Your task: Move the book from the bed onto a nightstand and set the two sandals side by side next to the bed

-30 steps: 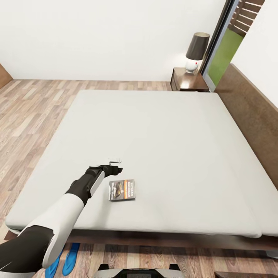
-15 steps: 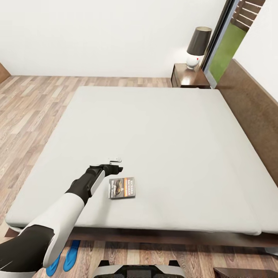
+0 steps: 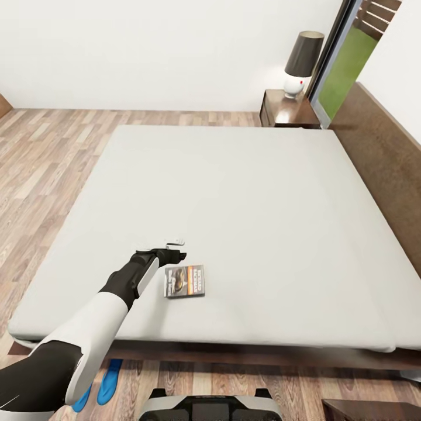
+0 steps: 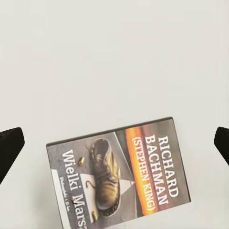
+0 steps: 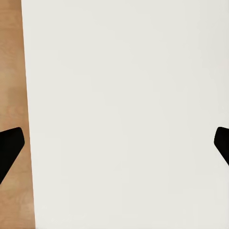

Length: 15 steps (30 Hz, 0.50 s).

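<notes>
The book (image 3: 185,281), dark grey with an orange band, lies flat on the bed's pale mattress (image 3: 234,193) near its front edge. My left gripper (image 3: 177,249) hovers open just behind and left of the book, holding nothing. In the left wrist view the book (image 4: 119,176) lies below the open left gripper (image 4: 116,145), whose dark fingertips (image 4: 9,148) sit at the frame's sides. Two blue sandals (image 3: 108,374) lie side by side on the floor by the bed's front left, partly behind my left arm. A nightstand (image 3: 289,111) stands at the bed's far corner. My right gripper (image 5: 114,148) is open and empty.
A lamp (image 3: 304,64) with a dark shade stands on the nightstand. The dark headboard (image 3: 386,158) runs along the right. Another dark wooden top (image 3: 368,409) shows at the bottom right, beside my base (image 3: 210,406). The right wrist view faces a white surface with a tan strip (image 5: 10,62).
The whole head view has shifted a little, so the camera has moved nearer the bed. The left arm keeps its pose and the book lies where it was.
</notes>
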Motion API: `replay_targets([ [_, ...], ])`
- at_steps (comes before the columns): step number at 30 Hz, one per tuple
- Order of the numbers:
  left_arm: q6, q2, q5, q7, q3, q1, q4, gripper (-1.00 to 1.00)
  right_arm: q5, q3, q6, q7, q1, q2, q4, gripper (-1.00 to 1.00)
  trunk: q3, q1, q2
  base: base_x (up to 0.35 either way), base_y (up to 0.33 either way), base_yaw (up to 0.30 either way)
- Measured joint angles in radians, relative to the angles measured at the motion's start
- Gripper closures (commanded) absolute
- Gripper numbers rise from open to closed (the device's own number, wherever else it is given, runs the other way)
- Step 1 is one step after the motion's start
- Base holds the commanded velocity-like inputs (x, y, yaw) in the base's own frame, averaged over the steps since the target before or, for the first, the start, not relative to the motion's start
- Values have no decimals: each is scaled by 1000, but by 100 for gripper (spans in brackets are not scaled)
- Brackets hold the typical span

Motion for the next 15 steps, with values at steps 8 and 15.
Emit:
replay_targets([
  [8,1,0,0,0,0,0,-1,-100,0,0,0,0,0,0,0,-100,-13,0,0,0,0,0],
  [15,1,-2,0,0,-1,0,-2,-100,0,-1,0,0,0,0,-1,-100,-24,0,0,0,0,0],
])
